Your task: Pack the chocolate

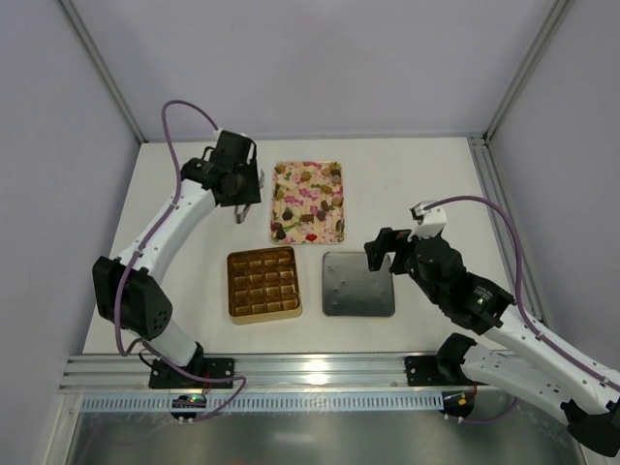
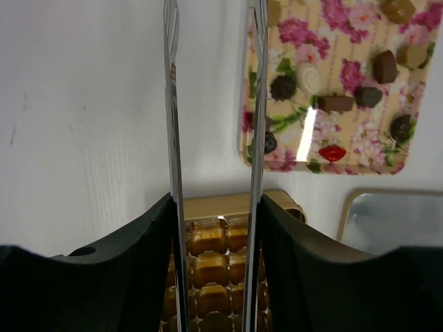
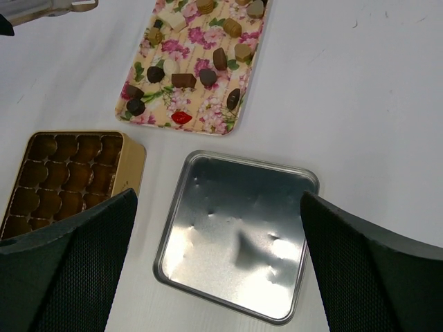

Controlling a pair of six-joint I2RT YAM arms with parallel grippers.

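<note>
The chocolate (image 3: 183, 80) is not packed yet. The pieces, some dark, some brown, some white and one red, lie spread out on the flowery tray (image 1: 339, 199). The gold box (image 1: 263, 312) sits just beside the tray, nearer the arms, and its little cups look empty and ready to be filled. The silver lid (image 3: 239, 207) lies upside down next to the box, likely so it is out of the way until the end. The left gripper (image 2: 217, 200) seems to squeeze thin metal tongs (image 2: 255, 104), good for lifting small sweets. The blades stand apart with nothing between them, over the table (image 1: 436, 194) by the tray's edge. The right gripper (image 3: 221, 270) is wide open, holds nothing and hangs over the lid.
</note>
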